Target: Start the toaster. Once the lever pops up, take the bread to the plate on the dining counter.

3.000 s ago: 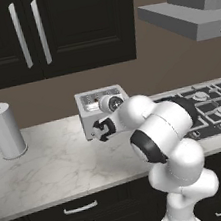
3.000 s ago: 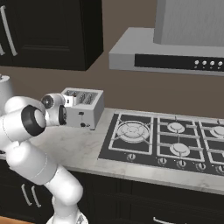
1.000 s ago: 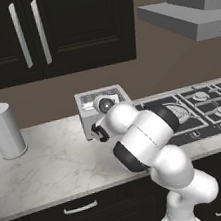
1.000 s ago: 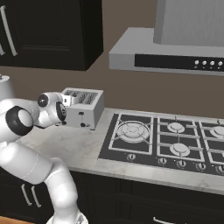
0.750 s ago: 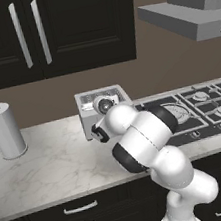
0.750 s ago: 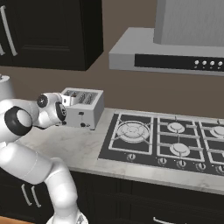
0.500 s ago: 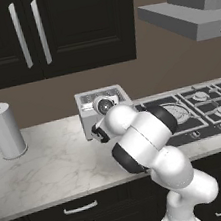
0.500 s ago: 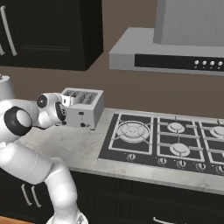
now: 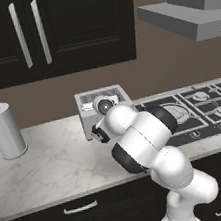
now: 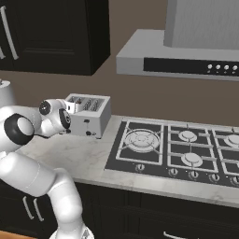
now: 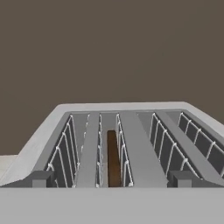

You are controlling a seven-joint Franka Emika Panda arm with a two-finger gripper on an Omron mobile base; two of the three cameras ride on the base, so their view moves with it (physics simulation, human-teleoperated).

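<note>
Since three seconds back we swung the elbow in over the counter; over the last second we barely moved. We held the two-finger gripper (image 9: 100, 134) at the near front face of the boxy silver-grey four-slot toaster (image 10: 88, 115), jaws spread wide and grasping nothing. That toaster sat at the far edge of the marbled worktop (image 9: 50, 167), just left of the black gas hob (image 10: 186, 151). Through the hand camera we saw the thin dark brown bread slice (image 11: 113, 158) standing upright in the second slot from the left. Well left stood the tall white paper towel roll.
</note>
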